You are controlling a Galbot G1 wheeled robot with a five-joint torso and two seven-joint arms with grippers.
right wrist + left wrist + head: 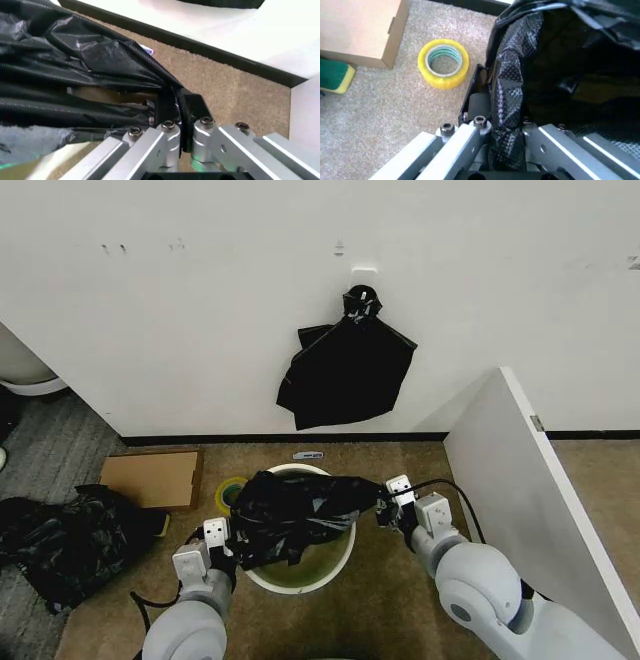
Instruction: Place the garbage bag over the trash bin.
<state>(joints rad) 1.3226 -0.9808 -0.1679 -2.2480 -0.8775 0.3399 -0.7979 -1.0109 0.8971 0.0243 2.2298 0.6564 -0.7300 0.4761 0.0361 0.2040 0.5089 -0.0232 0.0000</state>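
- Far left in our head view, a lumpy black heap [60, 542] lies on the carpet, and just beside it a flat cardboard box [150, 478].
- Next along, a yellow tape roll [230, 494] lies close to the bin's left side; our left wrist view shows it too [443, 63], on the carpet near the box corner [360, 30] and a green and yellow sponge [335, 77].
- Our left pincer [228, 542] is at the bin's left rim, clamped tight onto a fold of the garbage bag [295, 515]; in the wrist view the wrinkled film [507, 112] runs up between its fingers [475, 103].
- In the middle, the trash bin [335, 565] stands on the carpet, and we see the bag stretched across its mouth from one pincer to the other, held over the left and right parts of the rim, with the near inside wall uncovered.
- On the wall above hangs a bunch of black bags [345, 370], gathered at one knot.
- Our right pincer [385, 502] is out past the bin's right rim, closed on the bag's other edge; its wrist view shows the film [75, 75] bunched into the fingers [167, 108].
- Furthest right, a white panel [540, 510] stands at an angle.
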